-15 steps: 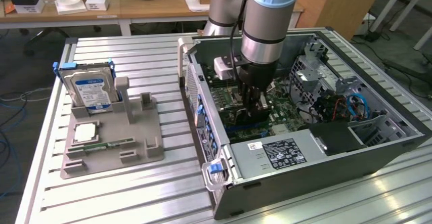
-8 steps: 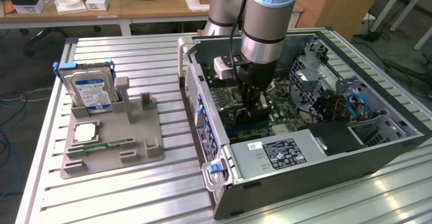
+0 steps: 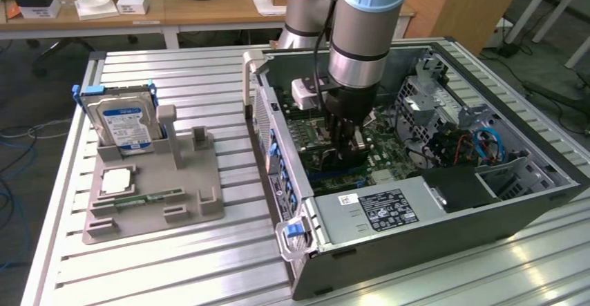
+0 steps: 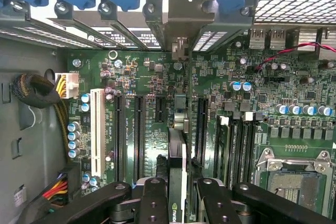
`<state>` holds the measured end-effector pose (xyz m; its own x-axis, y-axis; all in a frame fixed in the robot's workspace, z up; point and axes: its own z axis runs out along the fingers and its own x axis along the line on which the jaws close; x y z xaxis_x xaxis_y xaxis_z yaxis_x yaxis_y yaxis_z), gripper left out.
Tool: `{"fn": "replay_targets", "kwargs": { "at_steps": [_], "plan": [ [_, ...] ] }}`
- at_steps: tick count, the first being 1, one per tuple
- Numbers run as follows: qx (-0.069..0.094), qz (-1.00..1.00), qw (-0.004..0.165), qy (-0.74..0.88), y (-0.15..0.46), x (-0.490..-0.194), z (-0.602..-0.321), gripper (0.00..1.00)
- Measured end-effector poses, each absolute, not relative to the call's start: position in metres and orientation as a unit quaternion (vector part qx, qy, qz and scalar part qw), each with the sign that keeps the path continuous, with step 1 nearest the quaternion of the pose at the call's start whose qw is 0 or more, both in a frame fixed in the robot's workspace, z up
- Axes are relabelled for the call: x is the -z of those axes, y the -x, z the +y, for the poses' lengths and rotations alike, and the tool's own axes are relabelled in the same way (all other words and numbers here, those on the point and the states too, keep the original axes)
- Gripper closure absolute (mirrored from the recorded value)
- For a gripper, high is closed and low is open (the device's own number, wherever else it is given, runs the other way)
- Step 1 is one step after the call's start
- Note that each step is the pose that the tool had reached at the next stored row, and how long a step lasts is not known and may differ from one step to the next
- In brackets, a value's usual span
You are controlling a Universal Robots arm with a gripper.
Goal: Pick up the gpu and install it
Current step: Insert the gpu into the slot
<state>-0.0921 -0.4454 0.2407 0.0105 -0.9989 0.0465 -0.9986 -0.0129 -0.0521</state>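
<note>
One gpu (image 4: pixel 177 153), pinched edge-on inside the open case

Going from the exterior view's left: a silver hard drive (image 3: pixel 126 121) with a blue-white label stands upright in a matte grey moulded holder (image 3: pixel 189 206). A narrow green memory stick (image 3: pixel 148 199) lies flat on that holder, and it all sits on a ribbed aluminium table (image 3: pixel 184 78). Next over is the steel tower case (image 3: pixel 461 230), lying on its side and open on top, green motherboard (image 3: pixel 392 157) showing, with the arm (image 3: pixel 364 36) reaching straight down into it. In the wrist view the black gripper (image 4: pixel 176 195) is clamped on both faces of the thin dark card, which hangs over the long black slots (image 4: pixel 139 129). Whether it's touching one, can't really tell. Wooden desks (image 3: pixel 212 9) run along the back.
</note>
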Motion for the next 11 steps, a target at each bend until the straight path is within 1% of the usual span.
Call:
{"fn": "replay_targets", "kwargs": {
  "at_steps": [11],
  "plan": [
    [0.035, 0.703, 0.002, 0.711, 0.0923, -0.2394, -0.4453, 0.74]
  ]
}}
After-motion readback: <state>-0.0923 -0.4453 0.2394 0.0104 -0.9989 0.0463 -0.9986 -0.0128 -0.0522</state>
